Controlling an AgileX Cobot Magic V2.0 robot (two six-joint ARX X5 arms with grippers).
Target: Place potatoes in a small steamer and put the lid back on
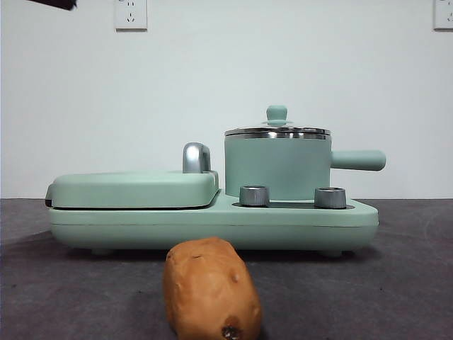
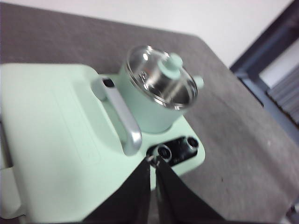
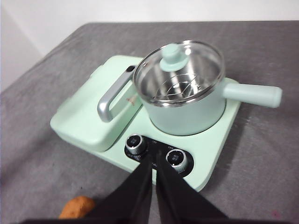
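An orange-brown potato (image 1: pixel 211 289) with a dark spot at its near end lies on the grey table in front of the cooker; its end also shows in the right wrist view (image 3: pixel 77 206). The small mint-green steamer (image 1: pixel 277 168) stands on the cooker's right side, side handle pointing right, with the glass lid (image 1: pixel 277 129) on it. The steamer (image 3: pixel 187 112) and lid (image 3: pixel 177 70) show in the right wrist view, and the steamer (image 2: pixel 149 109) and lid (image 2: pixel 161 77) in the left wrist view. My left gripper (image 2: pixel 153 161) and right gripper (image 3: pixel 153 156) are shut and empty, both held up short of the cooker.
The mint-green cooker base (image 1: pixel 212 223) carries a flat griddle with closed cover (image 1: pixel 134 188) and chrome handle (image 1: pixel 195 157) on its left, and two knobs (image 1: pixel 254 195) at the front. A black arm tip (image 1: pixel 53 4) shows at the top left corner.
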